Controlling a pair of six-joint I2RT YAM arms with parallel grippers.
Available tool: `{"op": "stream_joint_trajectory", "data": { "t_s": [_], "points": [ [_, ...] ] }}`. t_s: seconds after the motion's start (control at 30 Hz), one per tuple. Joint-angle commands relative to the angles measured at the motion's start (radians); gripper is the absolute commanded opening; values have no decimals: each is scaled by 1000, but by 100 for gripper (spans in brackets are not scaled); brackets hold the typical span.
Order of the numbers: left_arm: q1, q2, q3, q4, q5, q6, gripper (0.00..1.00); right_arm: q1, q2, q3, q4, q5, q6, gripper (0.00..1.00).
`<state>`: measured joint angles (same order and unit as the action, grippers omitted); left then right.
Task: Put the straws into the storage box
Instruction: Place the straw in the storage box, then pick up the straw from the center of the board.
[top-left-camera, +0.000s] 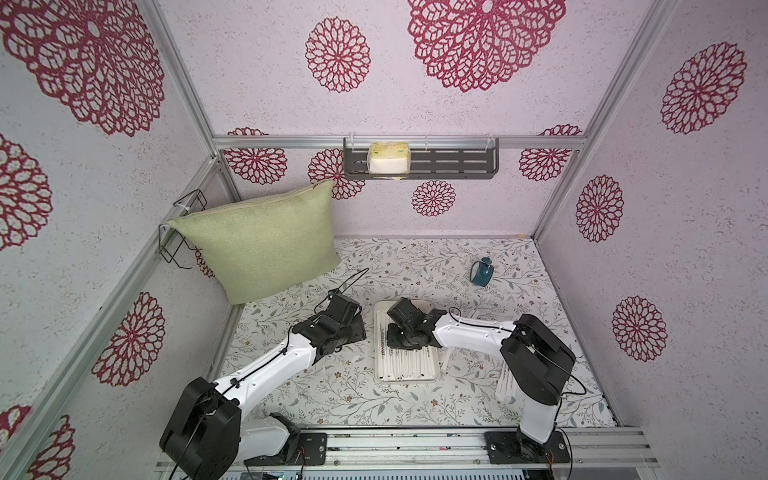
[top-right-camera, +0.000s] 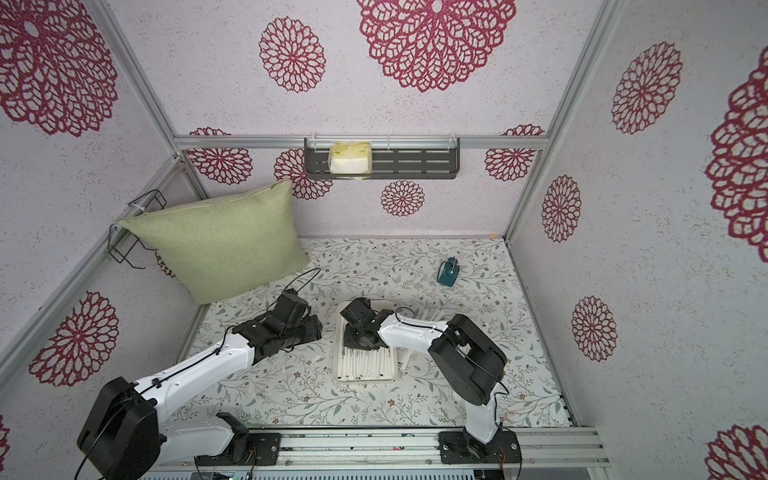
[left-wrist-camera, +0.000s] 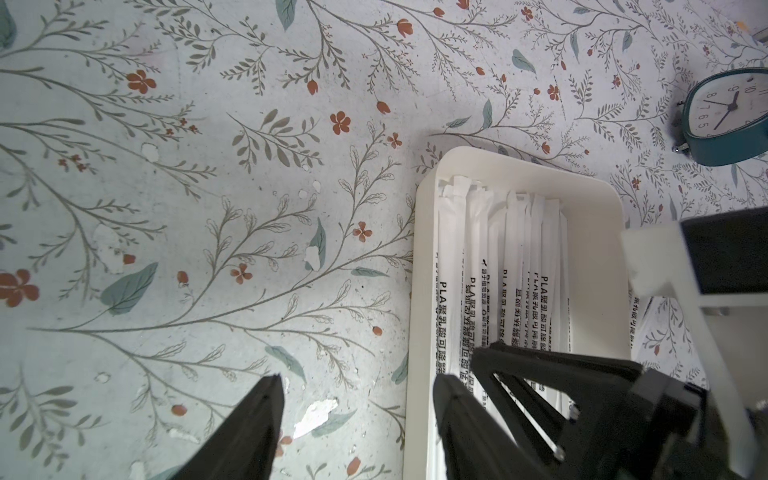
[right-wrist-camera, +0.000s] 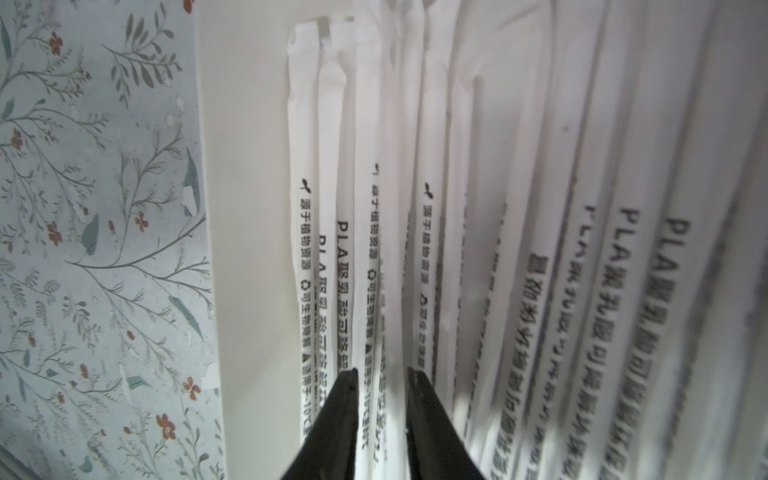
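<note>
Straws (right-wrist-camera: 365, 124) are mostly lying side by side in the storage box (top-left-camera: 377, 361), mid-table, with a few more loose on the floral table (top-left-camera: 332, 395) just to its right. Right gripper (right-wrist-camera: 381, 374) is down over them, jaws a crack apart around one straw, not pinching it. Left gripper (left-wrist-camera: 361, 378) hangs open and empty over the table just left of the box.

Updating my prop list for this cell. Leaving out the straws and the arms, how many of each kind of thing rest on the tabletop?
Green cushion: 1
Teal alarm clock: 1
White storage box: 1
Total: 3
</note>
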<state>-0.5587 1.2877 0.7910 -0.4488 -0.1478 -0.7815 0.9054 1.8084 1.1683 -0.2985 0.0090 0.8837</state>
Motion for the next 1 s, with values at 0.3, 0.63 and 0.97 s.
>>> {"op": "stream_joint_trajectory", "data": {
  "t_s": [0.3,0.63,0.97],
  "points": [
    [-140,138,191,36,23,122,65,-369,-412,-322,-124,82,-88,30],
    [-250,318,292,93,79,82,65,-474,-337,-390,5,64,-116,30],
    [-246,305,279,59,31,114,65,-487,-273,-431,73,68,-118,24]
  ]
}}
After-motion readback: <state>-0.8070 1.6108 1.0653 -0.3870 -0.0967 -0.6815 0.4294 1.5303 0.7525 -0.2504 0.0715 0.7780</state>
